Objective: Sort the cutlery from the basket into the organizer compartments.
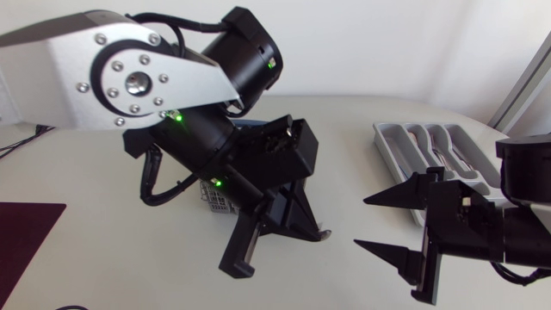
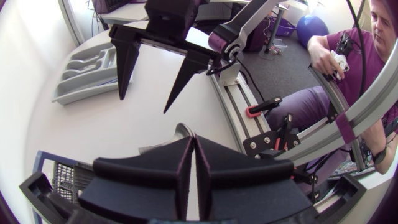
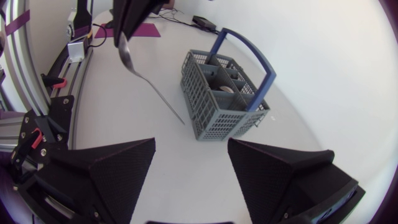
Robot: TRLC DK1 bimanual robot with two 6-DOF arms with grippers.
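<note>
Pale and rounded at its far edge, the surface (image 1: 112, 258) carries a grey cutlery basket (image 3: 225, 122) with a blue handle (image 3: 247, 55) and, well apart from it toward the right arm's side, a light grey organizer (image 1: 385, 143) with long moulded compartments. The left arm crosses the head view above the basket and hides most of it. The left claw (image 2: 191, 147) points downward with its two fingers pressed together, and a metal spoon (image 3: 152, 87) is clamped between them. In the right wrist view the spoon hangs from those fingertips with its bowl uppermost, just below the grip. Its thin handle slants down toward the near corner of the basket, and whether the tip touches the surface cannot be told. The spoon is outside the basket, on the side facing the right arm, and well short of the organizer. The right claw (image 1: 362, 222) sits beside the organizer, facing the left arm, with its wedge fingers spread wide and nothing between them. A dark maroon mat (image 1: 26, 228) lies at the surface's left edge in the head view.
</note>
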